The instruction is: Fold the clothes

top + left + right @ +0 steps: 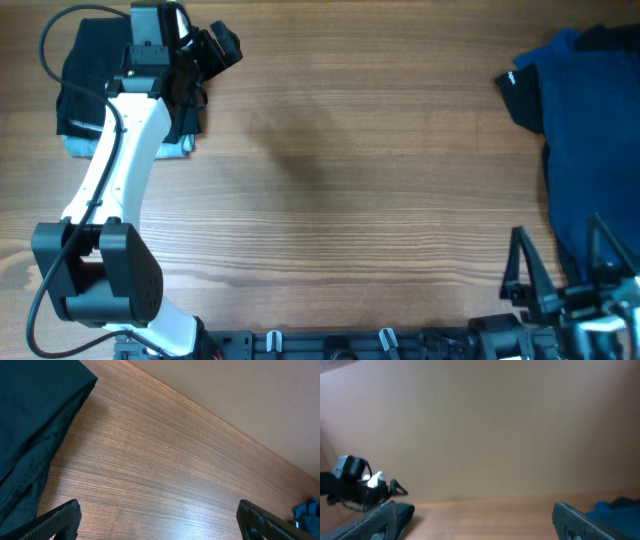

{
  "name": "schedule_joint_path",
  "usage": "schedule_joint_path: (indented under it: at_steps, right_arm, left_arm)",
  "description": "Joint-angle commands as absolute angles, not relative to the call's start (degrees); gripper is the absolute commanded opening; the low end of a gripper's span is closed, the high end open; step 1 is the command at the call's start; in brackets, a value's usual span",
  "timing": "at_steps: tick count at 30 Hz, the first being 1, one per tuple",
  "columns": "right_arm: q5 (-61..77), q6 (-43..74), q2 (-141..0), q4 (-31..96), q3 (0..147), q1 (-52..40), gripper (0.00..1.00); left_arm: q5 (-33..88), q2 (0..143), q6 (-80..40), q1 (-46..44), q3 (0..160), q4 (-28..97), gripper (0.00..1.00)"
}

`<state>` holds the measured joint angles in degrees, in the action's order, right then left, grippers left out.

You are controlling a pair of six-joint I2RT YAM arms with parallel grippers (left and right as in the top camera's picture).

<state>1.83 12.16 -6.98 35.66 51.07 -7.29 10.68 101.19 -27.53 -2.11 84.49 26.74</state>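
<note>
Left gripper [157,512] by the far-left corner stack [85,70] and right gripper [560,262] both gape empty. Best pinch the right-edge shirt [590,130] by one hem and drag it flat centreward.

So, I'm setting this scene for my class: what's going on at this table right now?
Two robot arms are working through a clothes-folding job. The left gripper is open and empty beside a folded dark stack at the far-left corner of the table. A crumpled blue garment lies at the right edge, not yet folded. The right gripper is open too, holding nothing, close to that garment.
</note>
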Motion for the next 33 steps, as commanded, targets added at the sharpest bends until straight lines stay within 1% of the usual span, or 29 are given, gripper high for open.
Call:
schedule_joint_path:
  at_steps: [1,3,12,15,17,27,30,33]
  right_arm:
    - [0.8,12.2,-2.6,28.8,42.2,-7.0,0.99]
    - [0.9,12.2,-0.3,22.7,36.3,-6.9,1.0]
    - [0.8,12.6,-0.2,-5.3,14.3,-6.3,1.0]
    - [0.8,13.6,-0.2,-11.8,7.9,-6.3,1.0]
    - [0.8,14.6,-0.2,-13.4,5.0,-6.2,0.99]
    - [-0.1,15.6,-0.2,-14.5,0.3,-4.8,1.0]
    - [-0.1,16.1,-0.2,-13.9,0.3,-4.8,1.0]
    - [-0.4,15.0,-0.2,-10.3,0.3,-4.8,0.99]
  left_arm:
    - [10.4,101.3,-27.5,-2.1,84.5,26.6,1.0]
    - [10.4,101.3,-27.5,-2.1,84.5,26.6,1.0]
    - [10.4,101.3,-27.5,-2.1,84.5,26.6,1.0]
    - [10.4,101.3,-27.5,-2.1,84.5,26.6,1.0]
    - [10.4,101.3,-27.5,-2.1,84.5,26.6,1.0]
    - [10.4,101.3,-27.5,-2.1,84.5,26.6,1.0]
    - [10.4,101.3,-27.5,-2.1,84.5,26.6,1.0]
    - [10.4,101.3,-27.5,-2.1,84.5,26.6,1.0]
